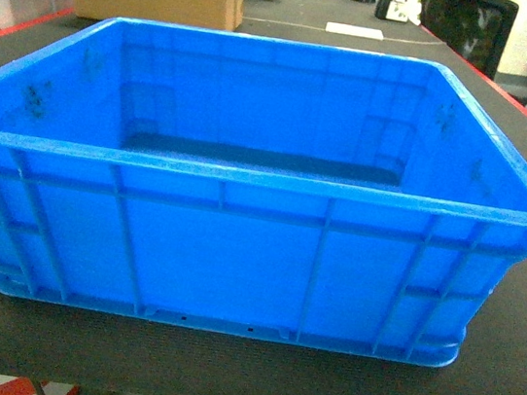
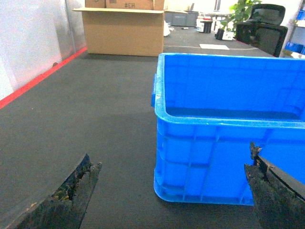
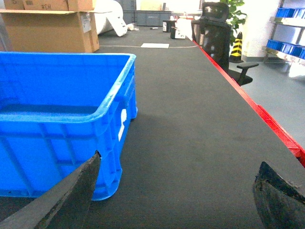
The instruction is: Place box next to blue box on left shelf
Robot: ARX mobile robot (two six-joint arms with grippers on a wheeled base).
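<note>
One crate: your blue box [image 1: 237, 243] sits empty on the black mat [image 1: 502, 388], near its front edge.
Left gripper [image 2: 167, 195]: fingers spread wide at the box's left corner.
Right gripper [image 3: 176, 195]: fingers wide, beside the right corner.

Glossy smooth plastic box [image 1: 236, 253] on matt, finely ribbed dark mat [image 1: 220, 368].

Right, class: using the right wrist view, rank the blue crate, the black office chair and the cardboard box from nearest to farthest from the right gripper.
1. Blue crate: left, right by the right gripper, whose jaws are open.
2. Black office chair: further back, right of centre.
3. Cardboard box: far left, at the table's back.
</note>
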